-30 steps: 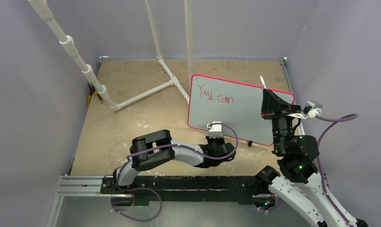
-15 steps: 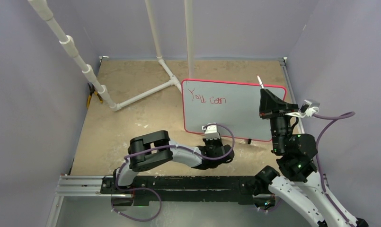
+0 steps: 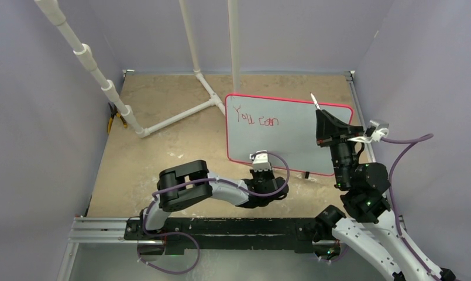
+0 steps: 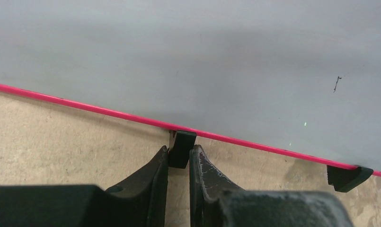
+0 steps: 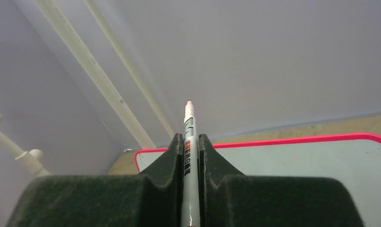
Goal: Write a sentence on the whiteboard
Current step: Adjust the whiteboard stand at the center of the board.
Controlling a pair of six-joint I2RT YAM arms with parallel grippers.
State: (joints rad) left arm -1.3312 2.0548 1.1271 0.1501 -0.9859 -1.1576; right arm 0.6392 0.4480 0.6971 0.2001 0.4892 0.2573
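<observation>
The whiteboard stands on the tan table, white with a red-pink frame. The sentence is red lettering, "You can", near its upper left. My left gripper is shut on a small black foot at the board's bottom edge. A second black foot shows further right. My right gripper is shut on a white marker with its uncapped red tip pointing up, held above the board's right part.
A white PVC pipe frame stands at the back left and centre, touching the table near the board's upper left corner. Yellow-handled pliers lie by the left wall. Grey-violet walls close in three sides.
The whiteboard has slid left and turned squarer with my left gripper holding its foot. My right gripper with the marker has shifted slightly left.
</observation>
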